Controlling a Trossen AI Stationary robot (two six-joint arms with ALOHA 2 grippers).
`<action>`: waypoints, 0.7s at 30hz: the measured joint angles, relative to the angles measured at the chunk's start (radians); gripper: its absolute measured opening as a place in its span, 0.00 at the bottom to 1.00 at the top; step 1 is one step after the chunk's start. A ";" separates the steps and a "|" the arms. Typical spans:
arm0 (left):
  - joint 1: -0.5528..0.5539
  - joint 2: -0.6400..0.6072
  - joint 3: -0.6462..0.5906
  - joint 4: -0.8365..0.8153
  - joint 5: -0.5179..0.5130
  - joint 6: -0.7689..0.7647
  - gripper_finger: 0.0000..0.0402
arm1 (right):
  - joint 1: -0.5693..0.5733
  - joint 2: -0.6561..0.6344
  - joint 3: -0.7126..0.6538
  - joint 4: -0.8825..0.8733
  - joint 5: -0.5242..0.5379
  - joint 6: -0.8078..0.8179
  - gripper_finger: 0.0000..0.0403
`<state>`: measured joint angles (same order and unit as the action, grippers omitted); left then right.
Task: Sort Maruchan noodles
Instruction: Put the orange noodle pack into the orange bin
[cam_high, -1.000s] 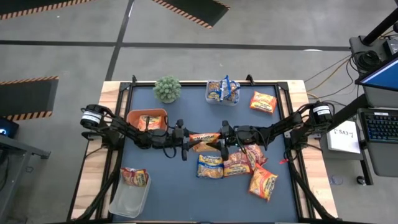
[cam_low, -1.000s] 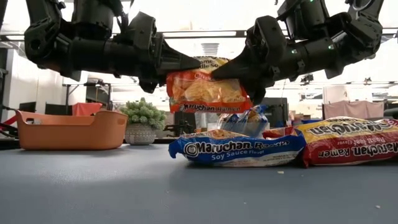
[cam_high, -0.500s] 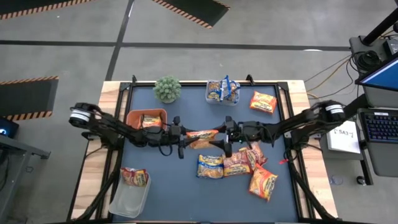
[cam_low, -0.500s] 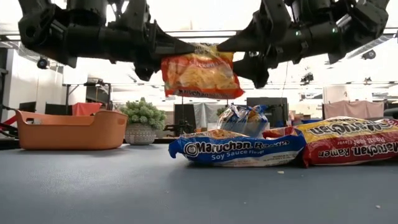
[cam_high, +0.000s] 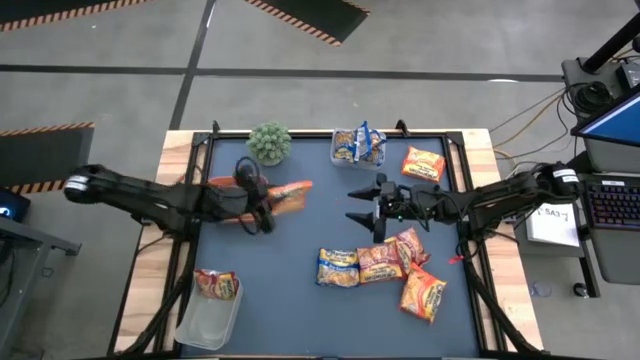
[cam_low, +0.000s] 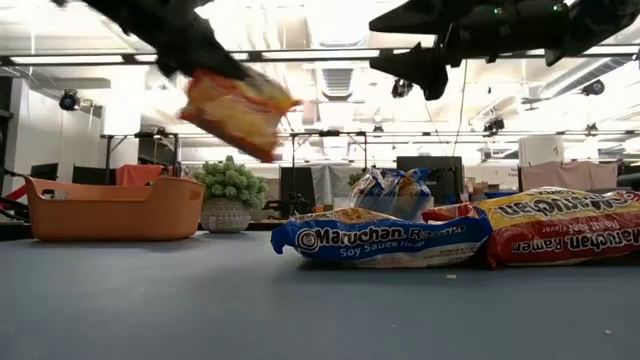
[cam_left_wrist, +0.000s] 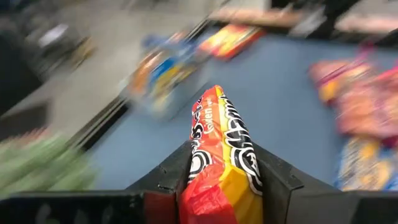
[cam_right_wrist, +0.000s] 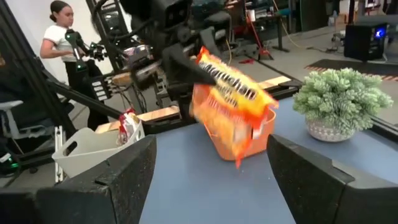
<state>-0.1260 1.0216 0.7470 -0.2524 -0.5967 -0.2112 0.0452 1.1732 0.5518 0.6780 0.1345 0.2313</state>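
My left gripper (cam_high: 268, 198) is shut on an orange-yellow Maruchan packet (cam_high: 287, 194), high over the table beside the orange tray (cam_high: 222, 182). The same packet shows in the low view (cam_low: 236, 111) and the right wrist view (cam_right_wrist: 231, 99). My right gripper (cam_high: 352, 204) hangs open and empty above mid-table, fingers pointing toward the left arm. Several packets lie flat in a pile (cam_high: 382, 262) on the near right of the mat, with the blue soy-sauce one (cam_low: 380, 239) in front. One more packet (cam_high: 423, 163) lies far right. My left gripper pinches the orange-yellow packet by one short end (cam_left_wrist: 219, 163) between its two fingers (cam_left_wrist: 171, 177). The packet stands on edge between them and sticks out past the fingertips. It is lifted clear and slants downward away from the gripper (cam_low: 195, 52).
A potted plant (cam_high: 268, 143) stands at the far edge. Beside it is a clear tub (cam_high: 358, 147) with packets. Another clear tub (cam_high: 208, 318) sits near left, a packet (cam_high: 216, 284) on its rim. A person (cam_right_wrist: 62, 37) stands beyond the table's left side.
Both grippers held the orange-yellow packet and raised it. The right gripper then let go, opened and drew back toward the far right. The left gripper carried the packet up and toward the table's left, over to the orange tray; the packet now tilts.
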 joint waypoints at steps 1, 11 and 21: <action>0.000 -0.017 0.045 -0.136 -0.034 -0.045 0.26 | 0.000 0.001 0.000 0.001 0.000 -0.004 0.72; 0.040 -0.020 0.391 -0.917 -0.118 -0.477 0.26 | -0.001 0.020 0.000 -0.014 0.025 -0.005 0.71; 0.171 -0.017 0.449 -0.996 0.077 -0.498 0.26 | -0.042 -0.056 0.000 -0.072 0.025 0.005 0.70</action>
<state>0.0446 1.0042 1.1961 -1.2487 -0.5193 -0.7089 0.0036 1.1173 0.5518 0.6056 0.1593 0.2367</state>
